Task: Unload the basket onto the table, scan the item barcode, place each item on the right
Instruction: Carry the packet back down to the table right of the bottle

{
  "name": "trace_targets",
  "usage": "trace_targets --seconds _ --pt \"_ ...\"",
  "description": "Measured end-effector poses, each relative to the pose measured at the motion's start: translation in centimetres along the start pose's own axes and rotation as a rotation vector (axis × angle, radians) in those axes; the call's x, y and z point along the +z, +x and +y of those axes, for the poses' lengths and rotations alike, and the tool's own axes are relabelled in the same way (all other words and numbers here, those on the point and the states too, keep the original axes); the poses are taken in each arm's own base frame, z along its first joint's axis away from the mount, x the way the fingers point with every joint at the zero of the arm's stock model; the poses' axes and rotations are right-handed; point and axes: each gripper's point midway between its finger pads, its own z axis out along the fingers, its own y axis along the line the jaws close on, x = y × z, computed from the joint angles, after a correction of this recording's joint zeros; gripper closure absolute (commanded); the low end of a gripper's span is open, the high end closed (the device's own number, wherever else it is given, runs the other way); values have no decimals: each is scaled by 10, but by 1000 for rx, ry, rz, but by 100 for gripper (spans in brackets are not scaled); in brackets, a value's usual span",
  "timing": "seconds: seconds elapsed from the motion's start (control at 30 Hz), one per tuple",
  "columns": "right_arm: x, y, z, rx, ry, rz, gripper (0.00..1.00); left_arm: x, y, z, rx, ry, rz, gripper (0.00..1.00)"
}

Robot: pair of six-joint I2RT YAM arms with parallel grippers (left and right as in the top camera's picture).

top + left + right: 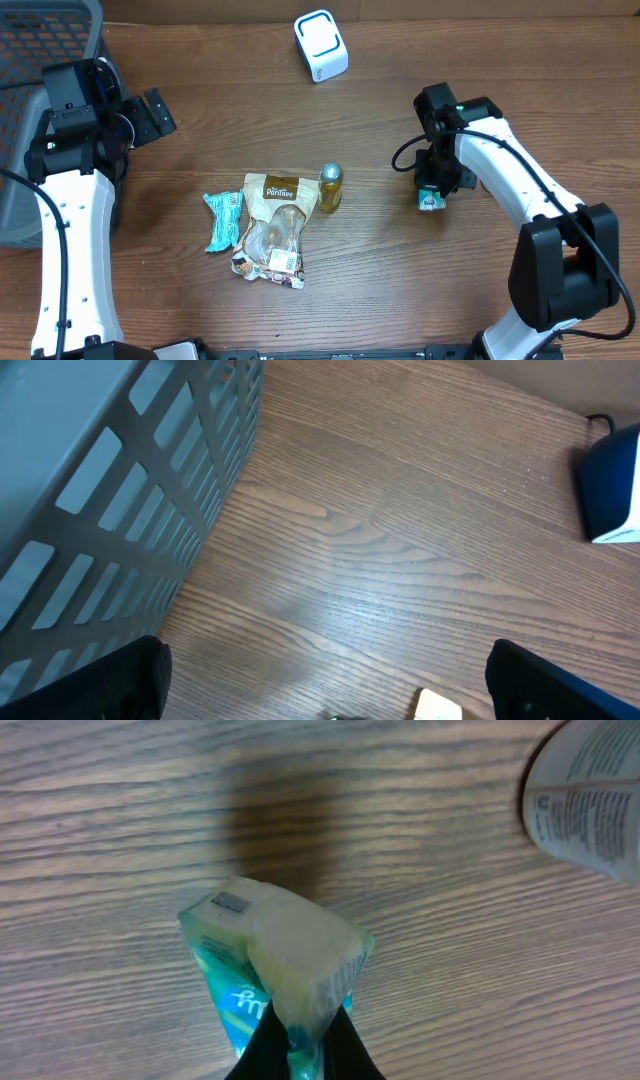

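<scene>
One item is in hand: a small teal-and-white packet [432, 198], pinched at its upper edge by the right gripper [300, 1050], whose fingers are closed tight on the wrapper. The packet hangs just above the tabletop, right of centre.

Step, as judged: pick done, presentation to the scanner [320, 45] not begun. The scanner stands well apart, at the far edge.

Next move likely calls for letting go of the packet on the table and gripping it anew, before turning the coded face toward the scanner's window. No barcode can be made out in the wrist view, so some wrist rotation may be needed.

Right arm: elbow bent, forearm reaching inward, wrist pointing down.

Left gripper [152, 113]: jaws wide, holding nothing, beside the grey basket [40, 40].

Three other goods lie mid-table: a Pantree bag [272, 228], a teal pouch [222, 220] and a yellow bottle [330, 187].
</scene>
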Motion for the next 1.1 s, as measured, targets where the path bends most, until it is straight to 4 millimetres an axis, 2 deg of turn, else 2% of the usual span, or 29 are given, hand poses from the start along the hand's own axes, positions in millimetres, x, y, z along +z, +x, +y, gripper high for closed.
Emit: trace_targets --seconds 0.37,0.43,0.47,0.63,0.67,0.7,0.73,0.8,0.9,1.1 --pt "10 2 -3 44 20 -4 96 0 0 0 0 0 0 0" --pt "11 2 -6 56 34 -9 82 0 0 0 0 0 0 0" --pt "11 1 -7 67 39 -13 80 0 0 0 0 0 0 0" --pt "11 -1 -9 80 54 -23 75 0 0 0 0 0 0 0" --pt "11 -1 -10 80 56 -25 70 0 0 0 0 0 0 1" --pt "11 -1 -9 85 55 -26 60 0 0 0 0 0 0 0" --pt "11 -1 -9 91 55 -26 44 0 0 0 0 0 0 0" --pt "12 -1 -10 87 56 -25 32 0 0 0 0 0 0 0" --pt "13 1 -11 86 61 -22 19 0 0 0 0 0 0 1" --pt "14 -3 -9 88 56 -36 7 0 0 0 0 0 0 0"
